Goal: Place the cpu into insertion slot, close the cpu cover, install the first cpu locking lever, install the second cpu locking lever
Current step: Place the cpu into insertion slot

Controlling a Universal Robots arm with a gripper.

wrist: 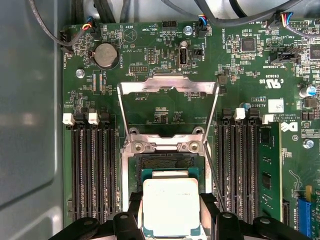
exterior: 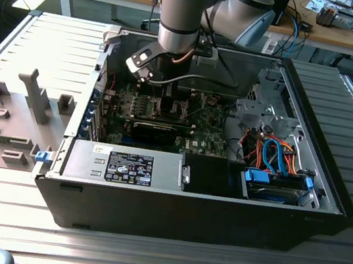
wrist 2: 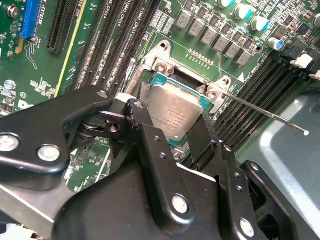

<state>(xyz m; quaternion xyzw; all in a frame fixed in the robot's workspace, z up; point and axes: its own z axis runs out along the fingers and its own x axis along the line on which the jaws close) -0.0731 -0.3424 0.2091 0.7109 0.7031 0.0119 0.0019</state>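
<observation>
Two black fingers (wrist: pixel 134 215) of the tool (wrist: pixel 171 220) are drawn in narrow on the cpu (wrist: pixel 171 205), one on each of two opposite edges, as the first wrist view shows. The cpu hangs over the slot (wrist: pixel 170 161) but covers just part of it. A strip of the dark contact bed shows past the chip's edge, so I judge it not yet seated. The cover (wrist: pixel 167 86) stands swung open beyond the slot, and a thin lever (wrist 2: pixel 265 113) sticks out free beside it. In the exterior view the arm (exterior: pixel 181 13) reaches down at the upper middle of the frame into the case (exterior: pixel 217 218), which lies on the counter (exterior: pixel 145 253). Done well, this step wants the chip level, its edges square to the slot's rim, and a straight descent with no sliding across the contacts. Whether it is level now I cannot tell.
</observation>
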